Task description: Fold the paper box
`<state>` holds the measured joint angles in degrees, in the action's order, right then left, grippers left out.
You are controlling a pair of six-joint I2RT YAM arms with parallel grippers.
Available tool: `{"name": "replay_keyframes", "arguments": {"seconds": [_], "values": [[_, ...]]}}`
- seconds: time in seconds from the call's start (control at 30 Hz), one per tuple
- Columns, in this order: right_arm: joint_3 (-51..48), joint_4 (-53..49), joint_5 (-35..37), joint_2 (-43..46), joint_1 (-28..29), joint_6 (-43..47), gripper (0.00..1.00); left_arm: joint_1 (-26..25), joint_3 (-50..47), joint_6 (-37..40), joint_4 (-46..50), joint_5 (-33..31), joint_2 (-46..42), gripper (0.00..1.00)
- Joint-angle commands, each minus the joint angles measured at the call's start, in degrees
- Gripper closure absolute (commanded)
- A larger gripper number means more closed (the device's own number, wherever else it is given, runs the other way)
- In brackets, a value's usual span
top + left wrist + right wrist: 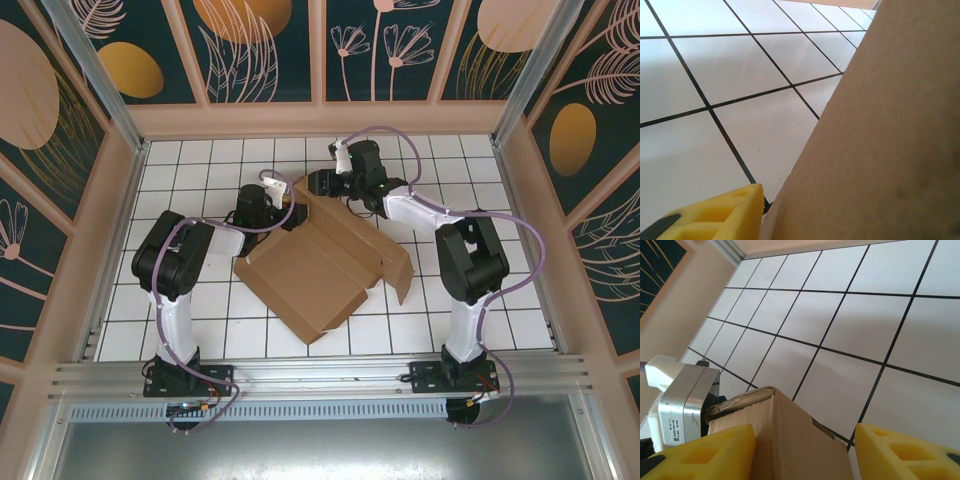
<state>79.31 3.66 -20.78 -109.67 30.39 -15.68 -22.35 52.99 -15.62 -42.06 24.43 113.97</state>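
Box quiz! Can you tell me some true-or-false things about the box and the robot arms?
1. The box is brown cardboard. True.
2. It sits on a green cloth. False: the table is white tiles with black lines.
3. The right jaws stand open with a box corner between them. True.
4. The box is folded shut. False: it lies open, with a flap sticking up on its right.
5. The left arm and the right arm both reach to the box's far side. True.
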Motion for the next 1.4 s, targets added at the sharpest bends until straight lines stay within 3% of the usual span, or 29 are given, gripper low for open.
{"name": "replay_keyframes", "arguments": {"seconds": [0.0,0.1,0.23,0.33,0.57,0.67,0.87,1.2,1.37], "values": [[-1.1,-14.2,5.9,-3.1,2.7,5.6,0.45,-0.2,-1.2,-0.7,-0.4,-0.3,0.7,0.62],[-1.1,-15.2,6.3,-3.0,3.1,6.5,0.45,-0.2,-1.2,-0.7,-1.1,-0.3,1.4,0.68],[-2.9,-12.7,2.5,-1.4,2.9,5.2,0.45,-0.4,-1.4,0.2,-1.6,-1.0,1.6,0.89],[-4.3,-10.1,-0.3,-0.1,2.2,3.5,0.45,-0.7,-1.7,1.0,-1.8,-1.6,1.2,0.98],[-6.0,-6.6,-5.5,1.1,1.3,1.0,0.45,-0.7,-2.9,2.4,-2.1,-3.4,0.1,1.00],[-6.0,-6.1,-6.4,0.9,1.2,0.8,0.45,-0.7,-3.6,2.0,-3.5,-3.3,-0.8,0.80],[-6.5,-5.9,-6.1,0.7,1.3,0.8,0.45,-0.7,-3.8,1.7,-4.6,-2.3,-3.1,0.63],[-8.2,-4.5,-6.9,1.0,-0.9,-0.4,0.45,-0.7,-5.2,1.8,-6.9,-2.6,-5.2,0.54],[-8.6,-3.8,-7.9,1.6,-1.6,-1.0,0.45,-0.7,-3.7,3.3,-6.1,-2.3,-5.1,0.55]]}}
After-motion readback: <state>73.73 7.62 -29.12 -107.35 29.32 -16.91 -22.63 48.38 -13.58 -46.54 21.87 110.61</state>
